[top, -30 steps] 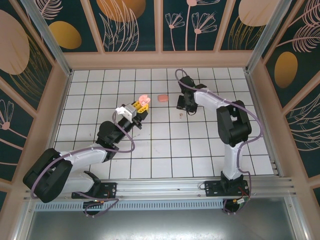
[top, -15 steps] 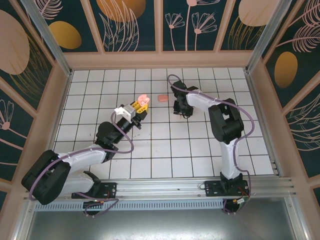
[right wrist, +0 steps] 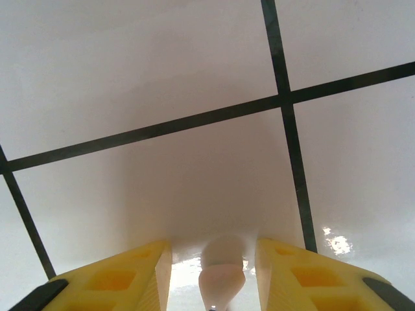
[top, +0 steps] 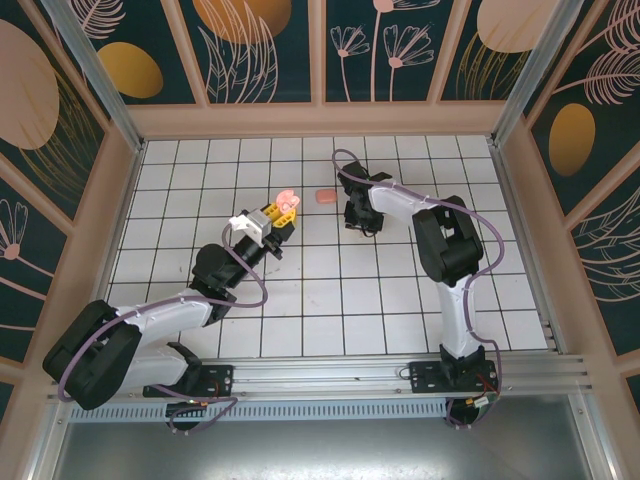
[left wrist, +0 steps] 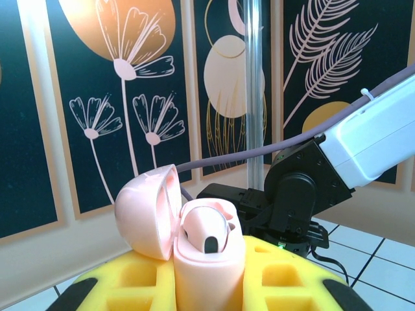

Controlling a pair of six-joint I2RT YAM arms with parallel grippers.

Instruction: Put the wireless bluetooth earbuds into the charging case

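Note:
My left gripper [left wrist: 209, 293] is shut on a pale pink charging case [left wrist: 206, 269], held upright with its lid [left wrist: 148, 210] swung open to the left. One pale pink earbud [left wrist: 205, 228] sits in the case. From above, the left gripper [top: 274, 217] holds the case [top: 287, 200] left of centre. My right gripper [top: 358, 217] is down at the tiles. Its yellow fingers [right wrist: 123, 280] stand open on either side of a second pale pink earbud [right wrist: 222, 271] lying on the floor, with a gap on each side. The right gripper [right wrist: 214, 258] touches nothing.
A small coral-salmon object [top: 323, 196] lies on the tiles between the two grippers. The right arm's black wrist [left wrist: 303, 194] and its cable are just behind the case. Walls [top: 320, 118] ring the white tiled floor [top: 340, 290].
The right gripper has swung left and dropped over the earbud that lay bare on the tiles, hiding it from above. The left arm and case have barely moved.

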